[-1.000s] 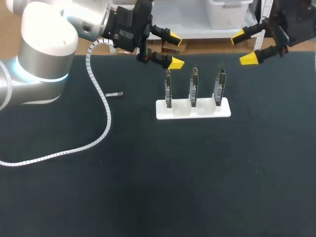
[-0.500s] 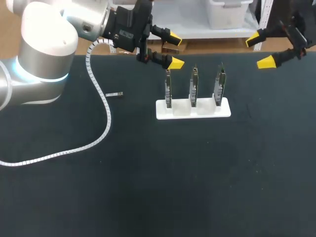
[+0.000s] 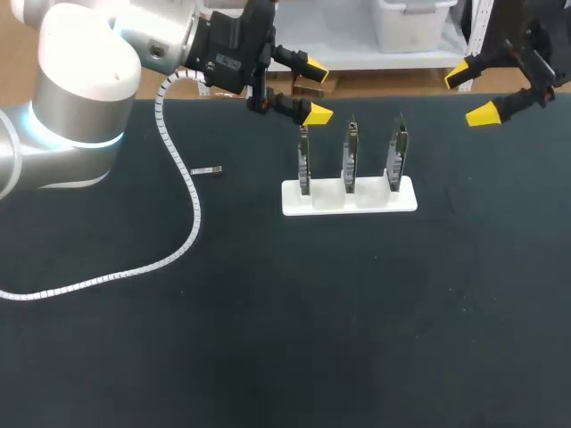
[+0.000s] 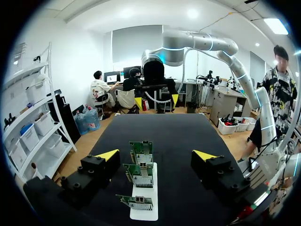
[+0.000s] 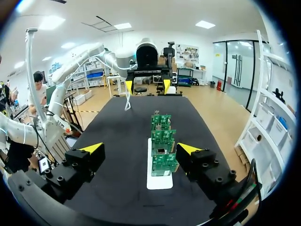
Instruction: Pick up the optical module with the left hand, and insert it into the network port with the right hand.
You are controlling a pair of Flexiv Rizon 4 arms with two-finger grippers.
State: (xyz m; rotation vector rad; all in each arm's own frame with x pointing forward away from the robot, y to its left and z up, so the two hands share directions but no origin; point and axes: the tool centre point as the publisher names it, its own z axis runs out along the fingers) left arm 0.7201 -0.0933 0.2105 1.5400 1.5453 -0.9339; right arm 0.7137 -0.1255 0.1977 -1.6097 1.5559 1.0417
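1. The silver-and-white left arm [image 3: 76, 85] is occupying the head view's upper left, its black yellow-tipped left gripper [image 3: 315, 91] holding both fingers spread apart.
2. The black yellow-tipped right gripper [image 3: 471, 94] is hovering at the upper right, fingers spread wide.

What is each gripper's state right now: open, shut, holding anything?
Left gripper: open, holding nothing.
Right gripper: open, holding nothing.

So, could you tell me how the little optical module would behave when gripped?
The optical module looks small and metallic, so probably stiff and light. Lying flat on the black table, it would likely slide, not roll, if nudged.
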